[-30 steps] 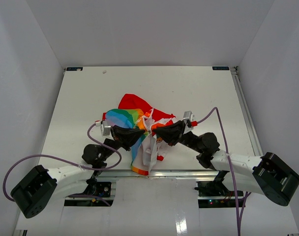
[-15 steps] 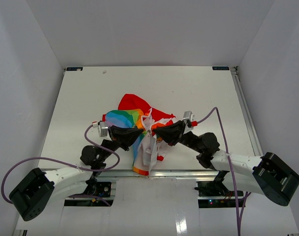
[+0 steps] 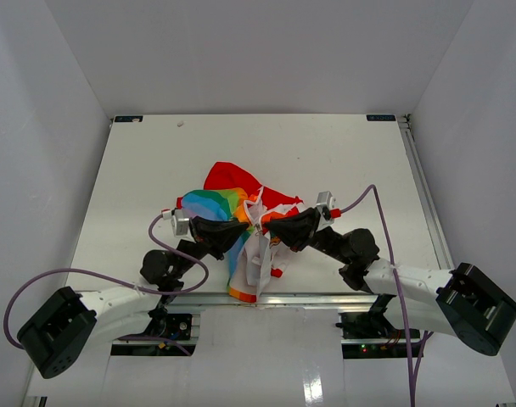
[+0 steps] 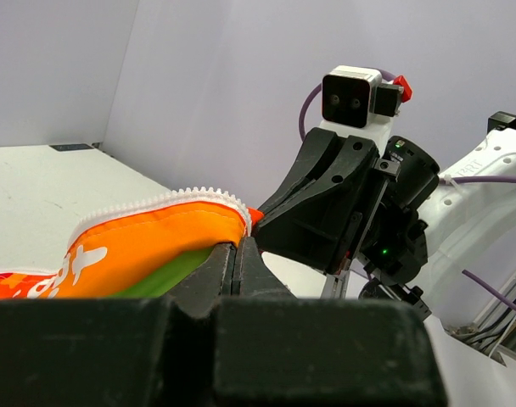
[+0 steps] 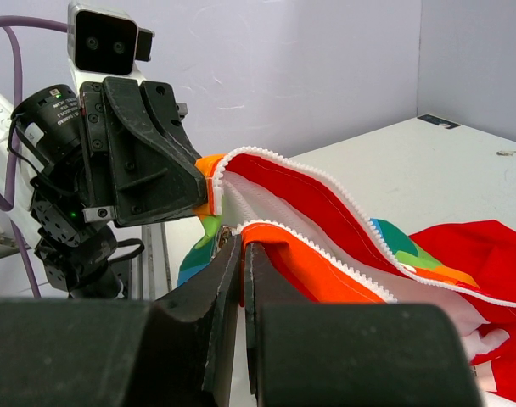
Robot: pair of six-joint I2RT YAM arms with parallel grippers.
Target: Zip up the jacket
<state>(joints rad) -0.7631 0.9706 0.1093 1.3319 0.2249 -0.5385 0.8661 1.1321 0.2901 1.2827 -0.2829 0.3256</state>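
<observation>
Pinching jacket [image 3: 232, 182] zipper edges: left gripper [image 3: 245, 231], right gripper [image 3: 272, 229] jaws clenched; long axis near-far.

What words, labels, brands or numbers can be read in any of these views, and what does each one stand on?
No text reads clearly in any view.
Jacket: white print on the orange panel in the left wrist view, cut off by the gripper, not legible.
Corner tags in the top view: too small to read.
</observation>
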